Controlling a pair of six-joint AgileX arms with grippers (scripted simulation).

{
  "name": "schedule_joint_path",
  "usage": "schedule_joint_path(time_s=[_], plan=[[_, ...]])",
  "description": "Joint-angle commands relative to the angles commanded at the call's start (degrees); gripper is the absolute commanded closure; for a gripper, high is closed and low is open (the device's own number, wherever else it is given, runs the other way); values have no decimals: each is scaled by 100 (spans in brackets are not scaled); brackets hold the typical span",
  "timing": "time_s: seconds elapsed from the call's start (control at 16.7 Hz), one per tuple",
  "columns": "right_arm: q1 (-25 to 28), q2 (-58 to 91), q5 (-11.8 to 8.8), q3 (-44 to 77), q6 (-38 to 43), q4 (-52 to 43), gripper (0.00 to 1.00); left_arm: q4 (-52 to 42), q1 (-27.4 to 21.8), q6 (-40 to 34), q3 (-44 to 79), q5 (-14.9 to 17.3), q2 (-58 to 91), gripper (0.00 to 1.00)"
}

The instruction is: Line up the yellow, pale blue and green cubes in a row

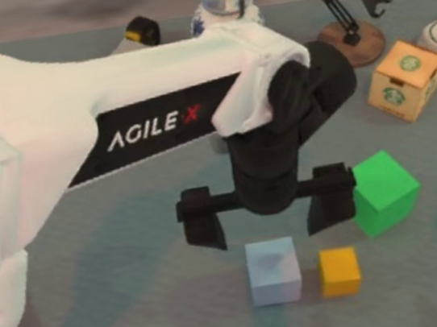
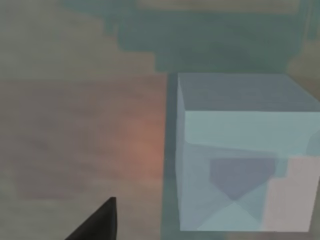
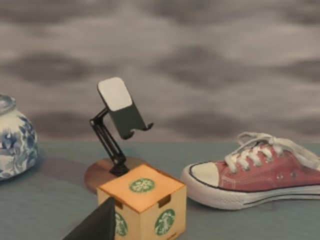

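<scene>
**Left arm over the pale blue cube, jaws spread wide**

The left gripper [image 1: 268, 212] hung over the middle of the surface [image 1: 138, 288], its jaws released and empty, spread much wider than the pale blue cube [image 1: 273, 270] sitting just nearer than them. The yellow cube [image 1: 339, 271] sat just right of the blue one, with a narrow gap between. The green cube [image 1: 383, 192] sat farther back and to the right, out of line, just beside the gripper's right-hand finger. In the left wrist view the pale blue cube [image 2: 240, 155] filled much of the picture. The right arm was parked out of the top view; its camera looked towards a tan box [image 3: 142, 202], a phone stand [image 3: 117, 130] and a red shoe [image 3: 255, 172], and whether its jaws were released or clenched could not be told.

The two small cubes looked roughly lined up, so the green one seemed the next concern. Doing that well would mean centring over it, squaring the jaws to its flat sides, and keeping clear of the yellow cube on the way.
</scene>
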Motion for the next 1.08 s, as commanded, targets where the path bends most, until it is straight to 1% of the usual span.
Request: schedule_joint_path(time_s=[0.18,0.3,0.42,0.72,0.9,1.08], plan=[[53,166,-10,159,-4,-113,0,98,93,18,-159,-10,-174,0],[159,559,-20,517,-13,-363,0,326,313,68,-524,-29,-590,0],[301,1179,-21,1039,-28,-726,0,667,644,162,-1067,-49,-1247,0],[756,3614,-5,2776,-77,-1973,0,1898,1808,724,-3073,-93,-3831,0],[1071,5380,-1,3939,-112,-2847,0,2787,2604,1342,-4553,-113,-5729,0],[1397,7078,-5,5109,-149,-3737,0,3667,3345,2116,-5994,-119,-7538,0]])
